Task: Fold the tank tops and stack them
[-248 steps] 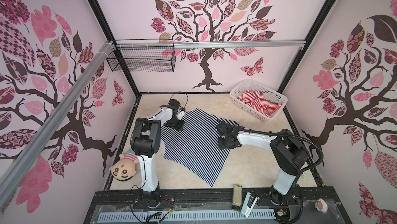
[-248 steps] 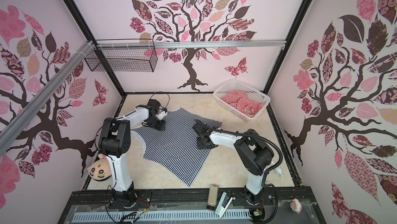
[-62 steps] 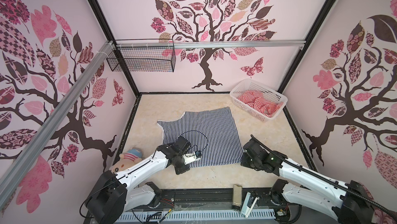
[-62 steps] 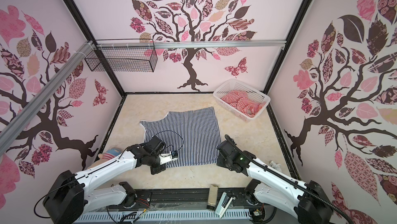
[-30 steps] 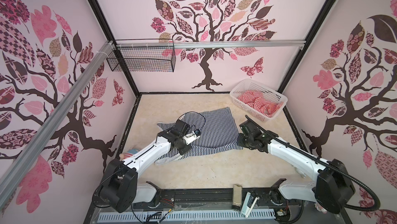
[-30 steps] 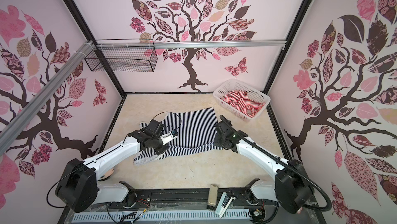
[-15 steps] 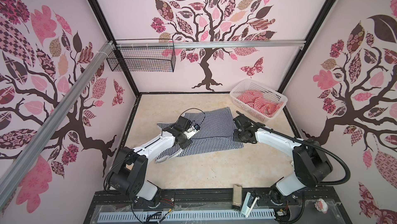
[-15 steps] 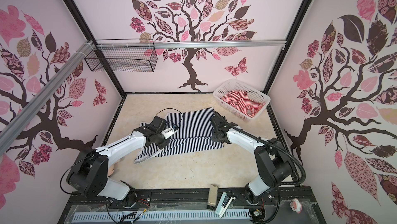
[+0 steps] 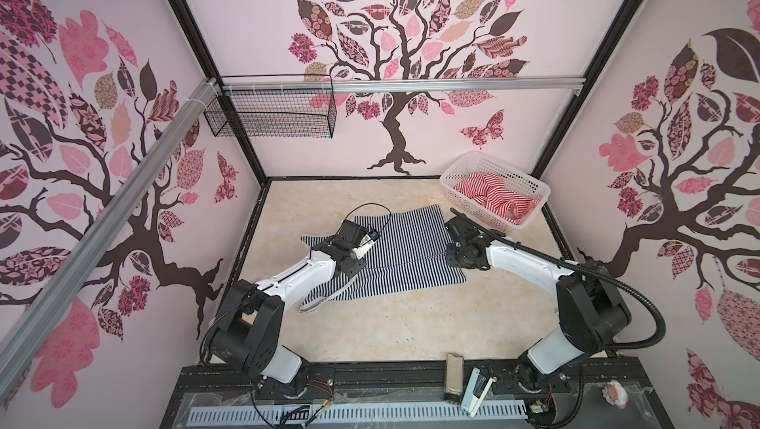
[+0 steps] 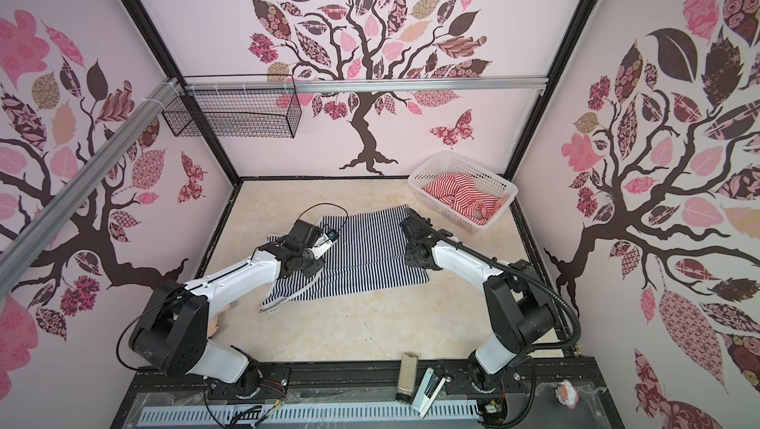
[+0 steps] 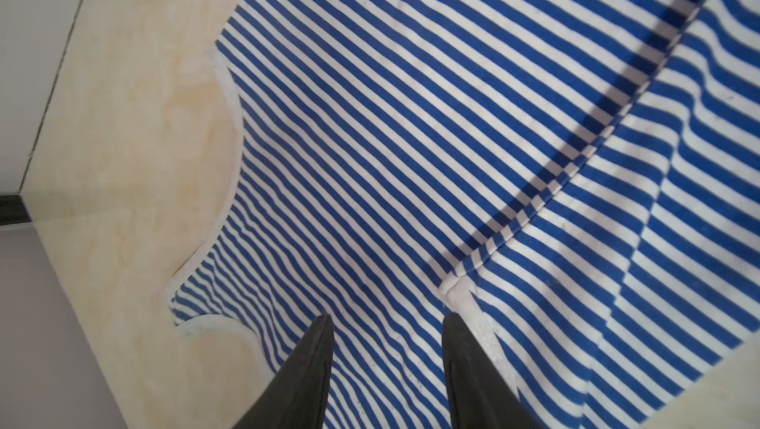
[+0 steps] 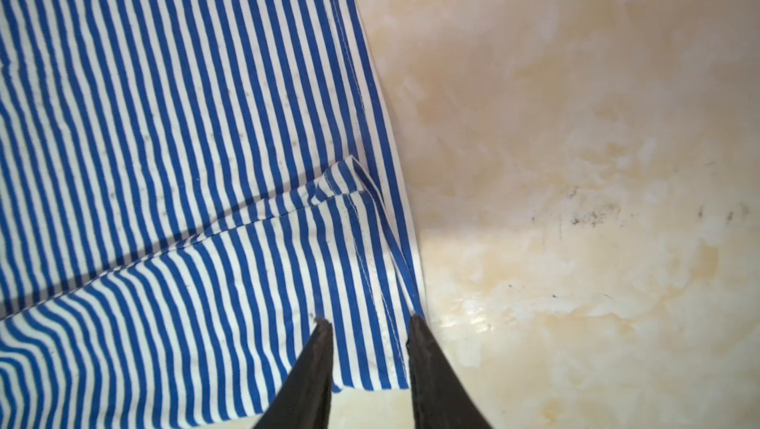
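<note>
The navy-and-white striped tank top (image 9: pixel 405 266) (image 10: pixel 370 266) lies on the table, its near part folded over its middle, with one strap end trailing toward the front left (image 9: pixel 314 303). My left gripper (image 11: pixel 386 318) (image 9: pixel 349 270) hovers open over the strap end of the top, with only flat cloth between its fingers. My right gripper (image 12: pixel 370 319) (image 9: pixel 456 258) is open over the hem edge, holding nothing. The red-and-white striped tank top (image 9: pixel 493 196) (image 10: pixel 460 196) lies crumpled in the white basket (image 9: pixel 481 214).
A black wire basket (image 9: pixel 271 114) hangs on the back wall at the left. The plush doll (image 10: pixel 214 324) is mostly hidden behind the left arm. Small tools (image 9: pixel 454 377) rest on the front rail. Bare beige tabletop (image 9: pixel 411 324) lies in front of the top.
Both grippers carried the top's near edge toward the back, laid it on the middle of the top, and opened, letting go of the cloth.
</note>
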You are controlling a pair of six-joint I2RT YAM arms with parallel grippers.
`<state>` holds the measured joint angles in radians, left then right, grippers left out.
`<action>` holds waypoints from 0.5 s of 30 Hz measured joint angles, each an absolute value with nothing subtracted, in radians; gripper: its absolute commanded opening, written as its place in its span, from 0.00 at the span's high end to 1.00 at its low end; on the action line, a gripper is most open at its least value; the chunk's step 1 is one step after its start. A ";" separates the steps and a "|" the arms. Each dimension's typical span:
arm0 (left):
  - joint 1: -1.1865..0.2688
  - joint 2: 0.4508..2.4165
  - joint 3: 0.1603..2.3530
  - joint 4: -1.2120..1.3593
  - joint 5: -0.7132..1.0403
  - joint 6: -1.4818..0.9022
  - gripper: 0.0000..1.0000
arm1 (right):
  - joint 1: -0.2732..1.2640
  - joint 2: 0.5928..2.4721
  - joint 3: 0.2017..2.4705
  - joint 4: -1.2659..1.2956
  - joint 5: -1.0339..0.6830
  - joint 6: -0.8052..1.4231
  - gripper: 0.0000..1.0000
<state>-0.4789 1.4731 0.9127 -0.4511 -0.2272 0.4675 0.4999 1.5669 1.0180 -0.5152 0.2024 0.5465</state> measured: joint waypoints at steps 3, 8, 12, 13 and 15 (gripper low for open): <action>-0.475 1.390 0.901 -0.466 -0.234 0.469 0.51 | 0.503 1.499 0.973 -0.505 0.173 0.560 0.66; -0.437 1.235 0.832 -0.546 -0.220 0.490 0.46 | 0.547 1.466 0.904 -0.464 0.121 0.583 0.68; -0.339 1.143 0.775 -0.653 -0.175 0.525 0.37 | 0.572 1.511 0.885 -0.417 0.082 0.592 0.68; -0.310 1.120 0.761 -0.678 -0.165 0.537 0.32 | 0.572 1.533 0.883 -0.402 0.077 0.595 0.68; -0.262 1.071 0.735 -0.723 -0.143 0.567 0.19 | 0.571 1.570 0.882 -0.385 0.075 0.598 0.67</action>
